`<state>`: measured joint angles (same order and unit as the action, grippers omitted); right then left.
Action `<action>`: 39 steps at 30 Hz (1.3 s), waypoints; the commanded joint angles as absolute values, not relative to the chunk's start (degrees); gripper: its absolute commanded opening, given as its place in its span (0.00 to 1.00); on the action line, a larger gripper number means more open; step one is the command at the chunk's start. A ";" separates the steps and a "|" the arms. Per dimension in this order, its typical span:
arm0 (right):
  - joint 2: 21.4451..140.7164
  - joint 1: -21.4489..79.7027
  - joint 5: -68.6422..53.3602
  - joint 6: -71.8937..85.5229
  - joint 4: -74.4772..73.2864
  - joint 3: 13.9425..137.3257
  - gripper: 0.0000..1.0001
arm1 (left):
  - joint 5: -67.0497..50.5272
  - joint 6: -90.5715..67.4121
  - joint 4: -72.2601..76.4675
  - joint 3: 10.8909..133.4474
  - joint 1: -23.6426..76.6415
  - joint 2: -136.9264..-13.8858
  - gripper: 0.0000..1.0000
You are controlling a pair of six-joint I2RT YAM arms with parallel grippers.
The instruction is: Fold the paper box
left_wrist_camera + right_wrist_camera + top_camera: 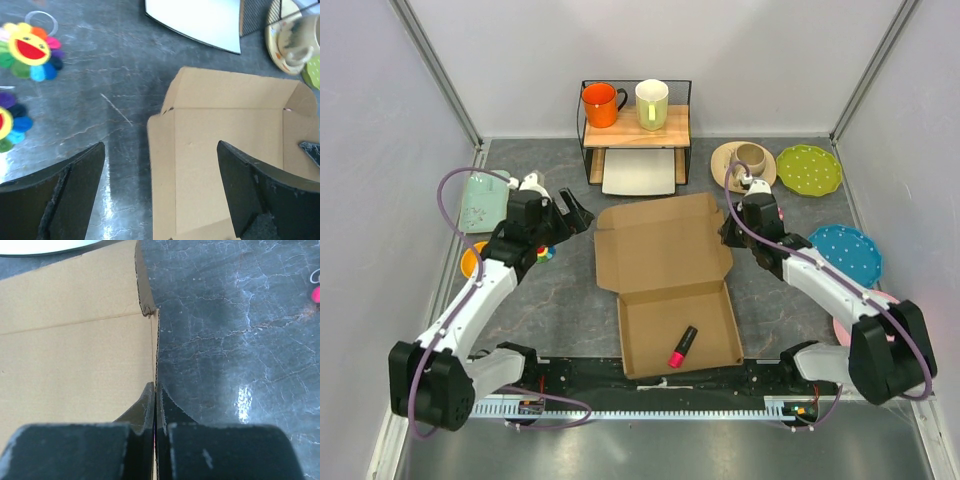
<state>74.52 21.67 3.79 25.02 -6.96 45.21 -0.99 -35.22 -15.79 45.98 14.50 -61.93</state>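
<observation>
The paper box [665, 265] lies open mid-table, brown cardboard with its lid panel toward the back and its shallow tray toward me. A pink marker [682, 346] rests inside the tray. My left gripper [575, 215] hovers open at the lid's left edge; in the left wrist view the gripper [161, 150] straddles the raised left flap of the box [225, 140] without touching it. My right gripper [730, 232] is at the lid's right edge. In the right wrist view that gripper [155, 390] is shut on the upright side flap of the box [75, 355].
A wire rack [635, 125] at the back holds an orange mug [601, 104] and a cream mug [652, 103], with a white tray [640, 172] beneath. Plates [809, 168] and a cup [750, 158] sit at the right. Flower toys [30, 50] lie left of the box.
</observation>
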 commanded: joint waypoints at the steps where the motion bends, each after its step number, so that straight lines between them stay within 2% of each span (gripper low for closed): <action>1: 68.74 21.97 3.52 24.26 -8.79 42.98 0.00 | -15.63 -31.20 -8.61 46.14 11.69 -67.57 1.00; 8: 65.57 22.06 3.51 24.87 -8.44 39.90 0.00 | -28.03 -31.47 -8.96 46.06 11.25 -78.04 0.97; 15: 66.00 23.11 3.43 24.96 -7.56 39.81 0.00 | -30.85 -29.54 -8.17 45.26 11.25 -80.42 0.93; 18: 66.36 23.46 3.43 24.87 -7.56 40.25 0.00 | -31.29 -27.61 -9.22 46.93 11.16 -82.35 0.86; 22: 66.80 23.73 3.52 24.61 -7.82 41.04 0.00 | -31.90 -25.76 -10.81 48.43 11.25 -84.02 0.73; 27: 66.53 23.91 3.69 24.17 -8.61 41.48 0.00 | -32.78 -24.44 -13.44 48.60 11.25 -85.17 0.64; 32: 66.45 23.91 3.96 24.08 -8.53 41.22 0.00 | -32.96 -23.38 -14.94 49.57 11.16 -85.78 0.50; 39: 66.27 23.91 4.22 24.17 -8.53 41.04 0.00 | -34.80 -22.33 -16.52 50.01 11.34 -85.87 0.45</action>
<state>66.76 23.53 3.92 25.02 -9.32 39.90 -31.57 -25.32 -15.18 48.23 11.33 -85.86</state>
